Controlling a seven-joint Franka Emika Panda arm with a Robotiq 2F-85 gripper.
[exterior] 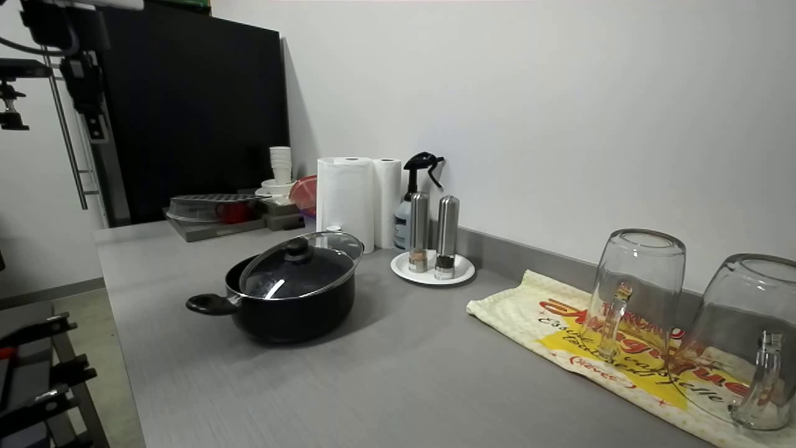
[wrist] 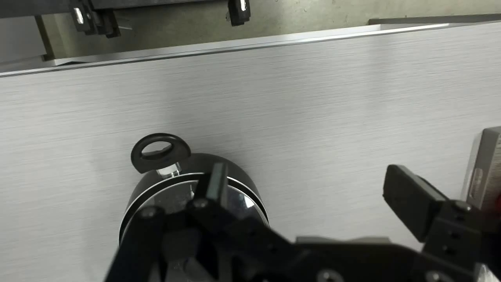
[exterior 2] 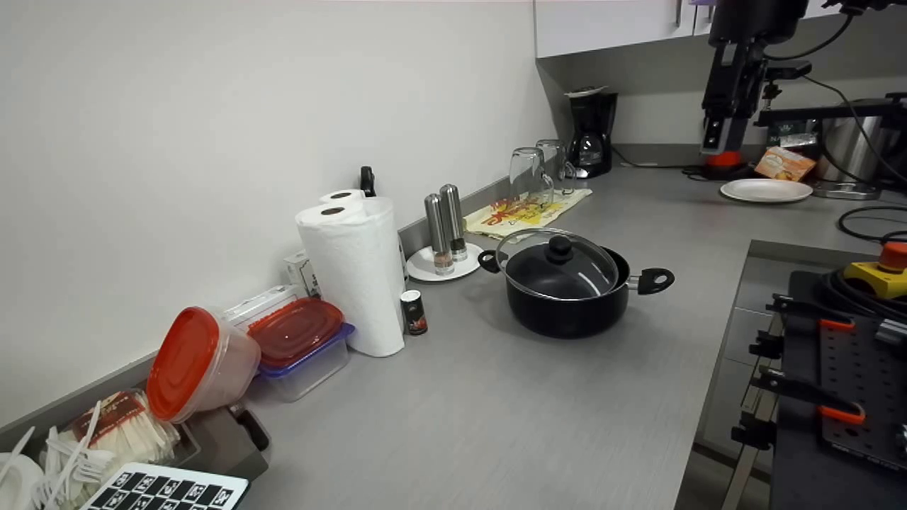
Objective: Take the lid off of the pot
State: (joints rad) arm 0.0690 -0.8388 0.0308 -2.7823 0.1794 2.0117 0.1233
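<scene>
At left in an exterior view, my black gripper [exterior: 96, 127] hung high, its spread unclear there; the wrist view showed my dark fingers [wrist: 411, 203] wide apart. Next, the wide black cooking pot [exterior: 298, 322] stood on the grey counter [exterior: 398, 386], both looped side handles [exterior 2: 643, 282] visible in an exterior view, a single handle in the wrist view. The round, metal-rimmed clear glass lid [exterior: 311, 267] lay tilted and off-centre on the pot. Farther right stood two steel-topped mills [exterior: 448, 227] on a white plate [exterior: 466, 269], then two clear glass mugs [exterior: 643, 267] on a cream-and-yellow cloth [exterior: 516, 305]. A black coffee maker [exterior 2: 592, 134] beyond appeared in an exterior view alone.
</scene>
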